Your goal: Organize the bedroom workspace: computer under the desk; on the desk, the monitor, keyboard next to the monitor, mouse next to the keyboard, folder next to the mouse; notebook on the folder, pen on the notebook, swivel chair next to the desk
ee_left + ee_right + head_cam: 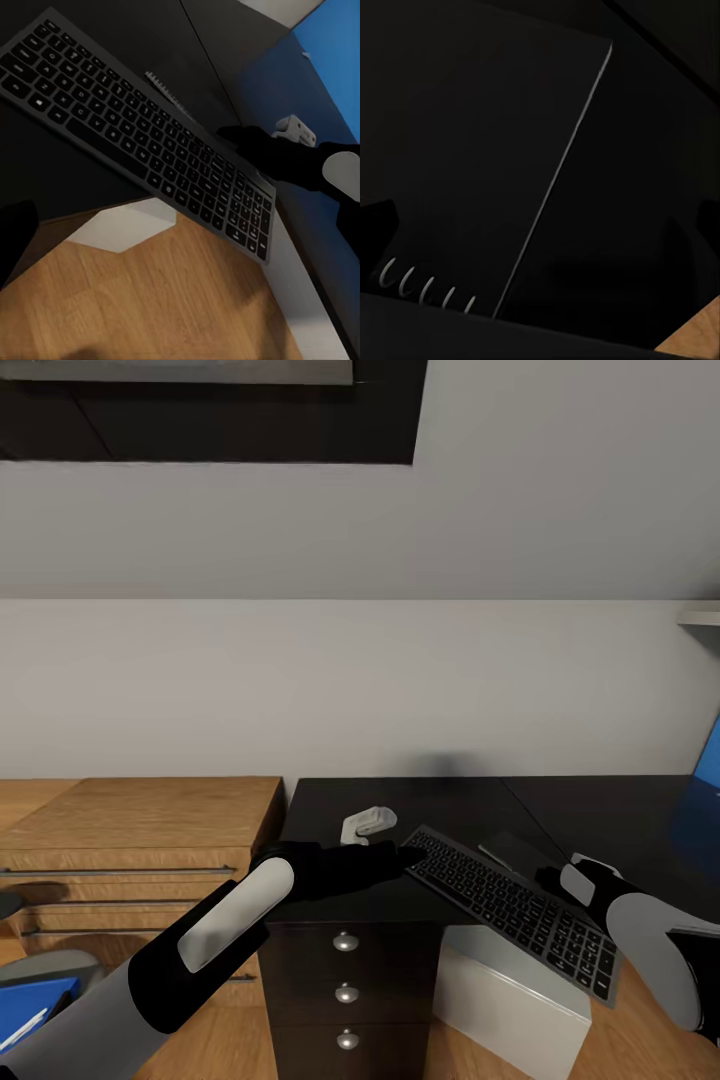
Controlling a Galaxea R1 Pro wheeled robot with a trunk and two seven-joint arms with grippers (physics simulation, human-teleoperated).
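Observation:
The dark keyboard (pixel 510 905) lies slanted on the black desk (pixel 330 895), its right end jutting past the front edge. My left gripper (pixel 402 856) is at the keyboard's left corner, fingers spread and holding nothing. My right gripper (pixel 552 878) hovers open at the keyboard's far edge, over a dark spiral notebook (pixel 472 165) partly hidden under the keyboard (pixel 142 142). A white part of the left gripper shows behind its fingers. The white computer (pixel 510 990) stands under the desk. The blue monitor (pixel 708 760) shows at the right edge. A blue folder (pixel 30 1005) lies at the lower left.
A wooden dresser (pixel 130 835) adjoins the desk on the left. The desk's drawer column (pixel 346 990) with round knobs faces me. A grey wall rises behind, and a white shelf corner (pixel 700 616) juts out at the upper right. Wood floor (pixel 165 300) lies below.

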